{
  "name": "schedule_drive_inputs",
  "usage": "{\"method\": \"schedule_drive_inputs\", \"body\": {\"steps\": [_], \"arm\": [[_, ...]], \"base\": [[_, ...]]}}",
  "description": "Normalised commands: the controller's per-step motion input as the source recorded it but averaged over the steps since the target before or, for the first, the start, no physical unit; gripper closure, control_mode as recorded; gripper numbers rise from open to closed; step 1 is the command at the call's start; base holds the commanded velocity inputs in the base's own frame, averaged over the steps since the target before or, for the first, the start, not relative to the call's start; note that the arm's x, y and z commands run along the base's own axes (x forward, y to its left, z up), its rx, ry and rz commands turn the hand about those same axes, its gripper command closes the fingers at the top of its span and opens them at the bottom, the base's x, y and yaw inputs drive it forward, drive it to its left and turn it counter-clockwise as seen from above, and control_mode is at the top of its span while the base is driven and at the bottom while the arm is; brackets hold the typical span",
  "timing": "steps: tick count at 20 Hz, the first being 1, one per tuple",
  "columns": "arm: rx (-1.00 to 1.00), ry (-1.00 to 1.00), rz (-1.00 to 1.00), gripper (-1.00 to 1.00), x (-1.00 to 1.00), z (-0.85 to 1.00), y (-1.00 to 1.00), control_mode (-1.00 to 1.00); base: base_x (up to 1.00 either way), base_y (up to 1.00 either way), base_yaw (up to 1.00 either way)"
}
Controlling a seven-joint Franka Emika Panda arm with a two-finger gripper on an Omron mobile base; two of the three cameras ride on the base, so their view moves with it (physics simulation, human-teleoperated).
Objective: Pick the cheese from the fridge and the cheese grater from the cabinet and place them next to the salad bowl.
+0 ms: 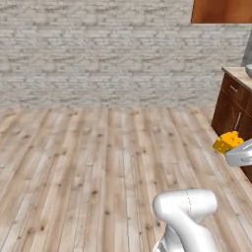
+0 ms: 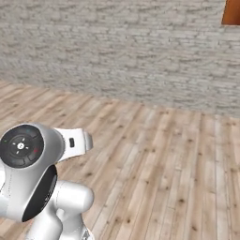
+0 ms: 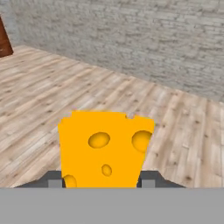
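A yellow-orange wedge of cheese [image 3: 104, 148] pocked with holes sits clenched between the two dark fingertips of the end effector [image 3: 101, 180], seen close up from the hand view against a grey brick wall [image 3: 144, 43] and pale plank floor [image 3: 43, 96]. From the left base view the cheese [image 1: 227, 142] hangs in the air just beside the reddish-brown lower drawer cabinets [image 1: 232, 106], level with their fronts and below their light-topped table [image 1: 240, 75]. By this showing the first pick-up appears done; carrying the wedge to the salad bowl, then fetching the grater, are judged still ahead. The floor to the robot's left lies wide open, while the cabinet fronts and table edge crowd its right side.
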Motion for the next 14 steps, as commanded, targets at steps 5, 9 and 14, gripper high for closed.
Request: {"method": "schedule_drive_inputs", "body": {"steps": [5, 9, 14], "arm": [[0.00, 0.00, 0.00, 1.00, 0.00, 0.00, 0.00, 1.00], [0.00, 0.00, 0.00, 1.00, 0.00, 0.00, 0.00, 1.00], [0.00, 0.00, 0.00, 1.00, 0.00, 0.00, 0.00, 1.00]], "base": [[1.00, 0.00, -0.28], [1.00, 0.00, -0.36], [1.00, 0.00, -0.41]]}}
